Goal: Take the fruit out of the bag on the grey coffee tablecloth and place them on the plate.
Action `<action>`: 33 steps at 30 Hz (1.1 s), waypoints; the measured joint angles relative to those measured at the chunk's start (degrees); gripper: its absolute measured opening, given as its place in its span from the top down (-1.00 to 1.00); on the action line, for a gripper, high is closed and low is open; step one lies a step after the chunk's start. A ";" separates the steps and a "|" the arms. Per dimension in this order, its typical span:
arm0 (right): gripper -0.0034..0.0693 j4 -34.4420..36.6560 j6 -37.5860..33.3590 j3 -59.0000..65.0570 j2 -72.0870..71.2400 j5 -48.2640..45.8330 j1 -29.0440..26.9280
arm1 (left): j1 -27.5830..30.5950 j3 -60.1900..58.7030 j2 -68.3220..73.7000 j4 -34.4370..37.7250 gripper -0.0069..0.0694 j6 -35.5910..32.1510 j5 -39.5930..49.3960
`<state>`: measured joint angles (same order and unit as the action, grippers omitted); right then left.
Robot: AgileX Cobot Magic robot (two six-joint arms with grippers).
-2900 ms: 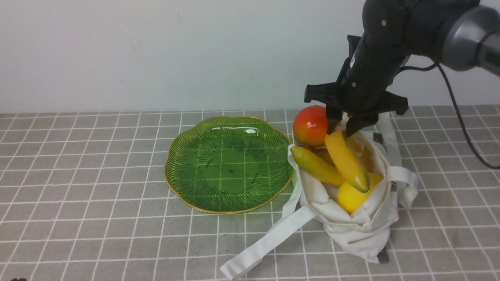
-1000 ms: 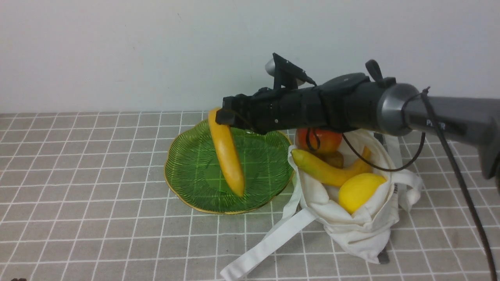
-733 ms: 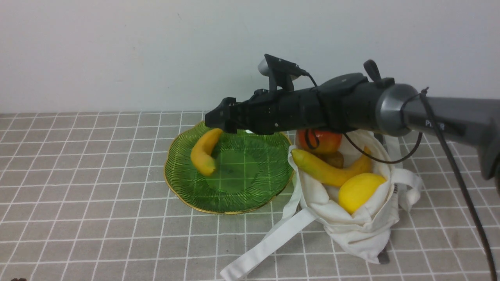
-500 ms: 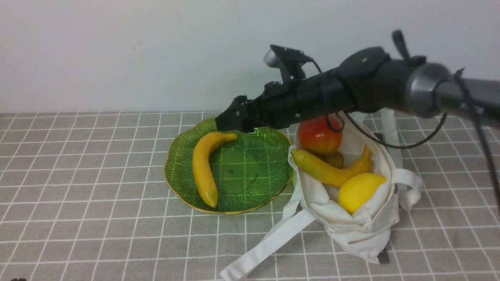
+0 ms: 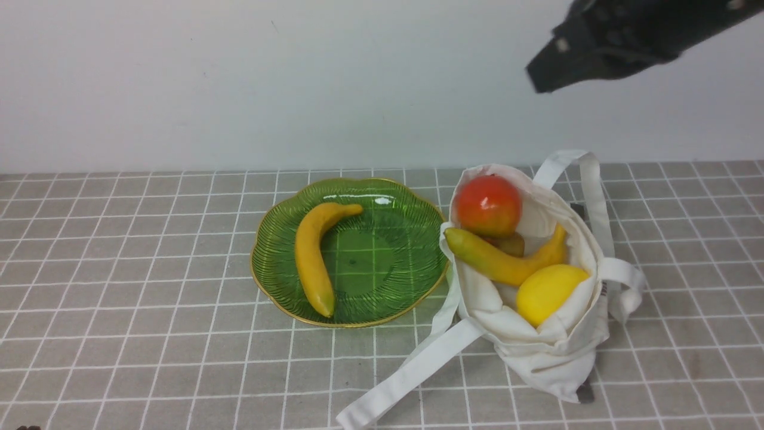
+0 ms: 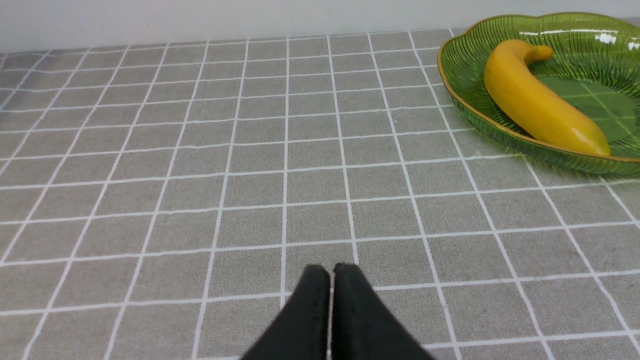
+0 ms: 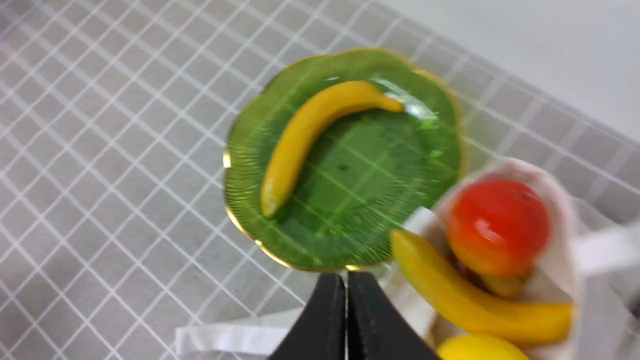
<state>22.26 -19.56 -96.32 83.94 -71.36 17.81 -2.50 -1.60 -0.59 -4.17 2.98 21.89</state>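
One yellow banana (image 5: 311,258) lies on the green glass plate (image 5: 412,272), also seen as the banana (image 6: 537,107) on the plate (image 6: 465,95) in the left wrist view. The off-white bag (image 5: 561,352) stands just right of the plate, mouth open, holding a red-orange apple (image 5: 488,205), a second banana (image 5: 498,263), a lemon (image 5: 546,292) and a small brown fruit (image 5: 510,243). My right gripper (image 7: 346,280) is shut and empty, high above the bag; its blurred tip (image 5: 537,71) shows at the top right. My left gripper (image 6: 331,272) is shut, low over the grey coffee tablecloth (image 5: 119,298), left of the plate.
The bag's long white straps trail over the cloth: one strap (image 5: 406,370) runs toward the front edge, another strap (image 5: 588,179) loops behind the bag. A plain white wall (image 5: 239,77) closes the back of the table.
The right gripper let go of the banana over the plate; it tipped over and now lies on the plate's left half. The arm then rose and swung back to the right, jaws shutting.
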 joint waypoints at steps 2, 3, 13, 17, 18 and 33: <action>0.94 -1.64 1.54 2.06 -3.86 -0.20 -0.02 | 0.00 0.00 0.00 0.00 0.84 0.00 0.00; 0.94 -4.14 3.83 6.85 -9.99 -0.40 -0.13 | 0.00 0.00 0.00 0.00 0.84 0.00 0.00; 0.94 -7.34 5.67 49.35 -48.83 31.28 -0.25 | 0.00 0.00 0.00 0.00 0.84 0.00 0.00; 0.94 -7.60 2.82 66.93 -63.13 56.79 -0.25 | 0.00 0.00 0.00 0.00 0.84 0.00 0.00; 0.94 -7.60 2.12 72.59 -67.70 65.08 -0.25 | 0.00 0.00 0.00 0.00 0.84 0.00 0.00; 0.94 -7.40 1.55 79.72 -80.30 75.16 -0.25 | 0.00 0.00 0.00 0.00 0.84 0.00 0.00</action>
<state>14.86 -18.01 -16.60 3.65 3.80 17.56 -2.50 -1.60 -0.59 -4.17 2.98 21.89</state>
